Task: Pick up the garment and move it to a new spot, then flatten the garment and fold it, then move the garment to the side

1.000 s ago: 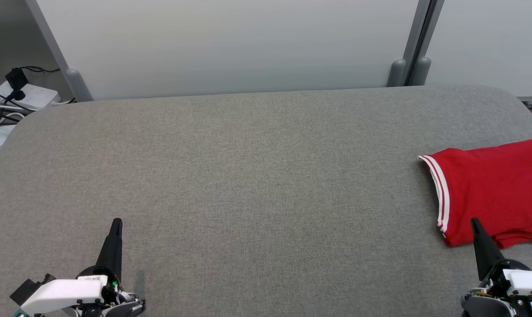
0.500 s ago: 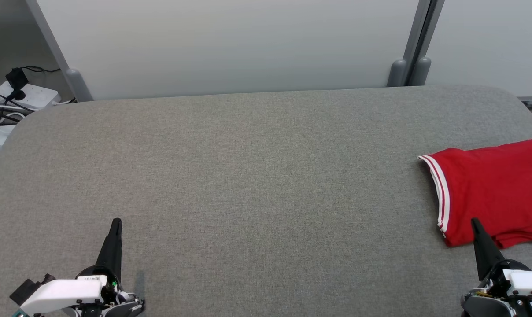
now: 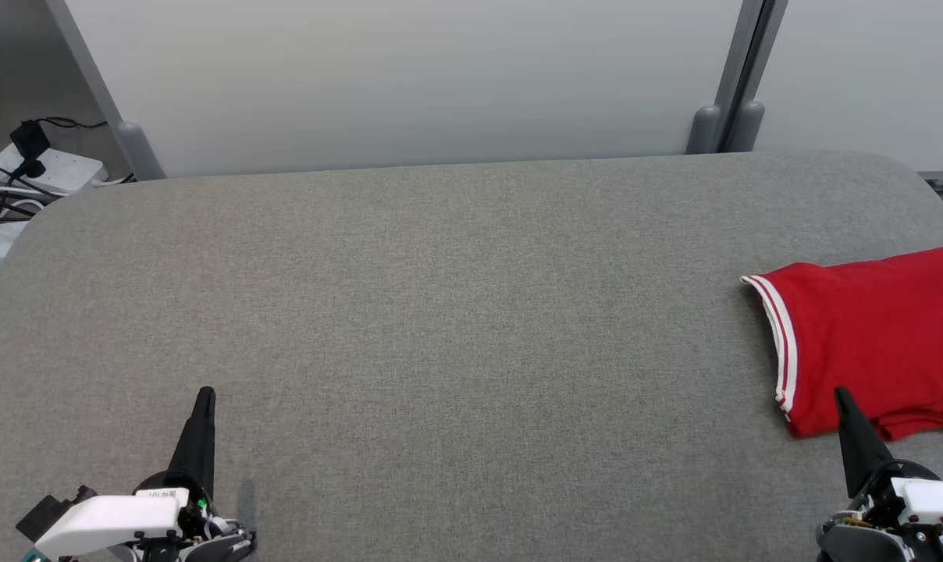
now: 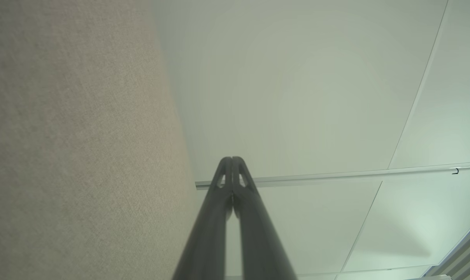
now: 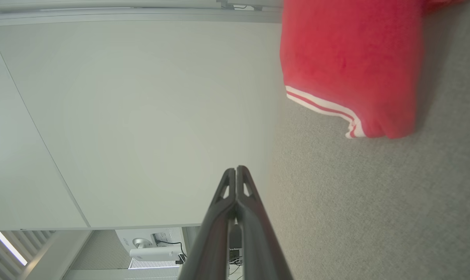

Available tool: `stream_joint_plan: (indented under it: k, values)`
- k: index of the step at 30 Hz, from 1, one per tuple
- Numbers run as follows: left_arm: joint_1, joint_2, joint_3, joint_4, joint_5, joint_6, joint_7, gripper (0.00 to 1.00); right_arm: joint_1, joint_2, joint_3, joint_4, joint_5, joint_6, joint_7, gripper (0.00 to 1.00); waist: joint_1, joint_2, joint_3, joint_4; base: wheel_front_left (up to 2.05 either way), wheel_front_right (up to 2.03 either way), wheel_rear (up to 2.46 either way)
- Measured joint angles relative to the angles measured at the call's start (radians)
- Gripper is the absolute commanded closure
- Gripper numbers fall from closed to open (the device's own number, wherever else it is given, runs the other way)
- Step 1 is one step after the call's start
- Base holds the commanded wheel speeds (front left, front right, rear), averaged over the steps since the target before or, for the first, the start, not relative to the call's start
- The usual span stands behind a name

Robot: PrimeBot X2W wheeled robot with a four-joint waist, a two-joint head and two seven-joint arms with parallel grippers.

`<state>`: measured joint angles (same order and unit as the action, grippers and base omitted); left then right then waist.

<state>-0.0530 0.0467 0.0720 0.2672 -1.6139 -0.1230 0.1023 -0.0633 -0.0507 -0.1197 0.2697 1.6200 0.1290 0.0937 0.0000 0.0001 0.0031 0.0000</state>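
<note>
Holding nothing, left gripper (image 3: pixel 204 396) and right gripper (image 3: pixel 841 395) have jaws clenched; 1 red garment (image 3: pixel 870 336) lies untouched.

The garment (image 3: pixel 877 339) lies on the table's (image 3: pixel 440 312) right side, just ahead of the right gripper (image 3: pixel 840 396).

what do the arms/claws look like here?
Both alike: left claw and right claw each have two long, dark, tapering fingers with small triangular cut-outs near the tips, on a round black base. The wrist housings are white; the left one carries a small printed label and a green light.
</note>
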Motion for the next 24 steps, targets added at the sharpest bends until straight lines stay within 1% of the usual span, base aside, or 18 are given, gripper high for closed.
stream_joint_plan:
  k: [24]
  values:
    - [0.000,-0.001,0.003,0.000,0.000,0.000,0.002,1.00,0.000,0.006,-0.003,0.001,0.000,0.000,0.004,1.00,0.0000,0.0000,0.000,0.000,0.00,0.00,0.00]
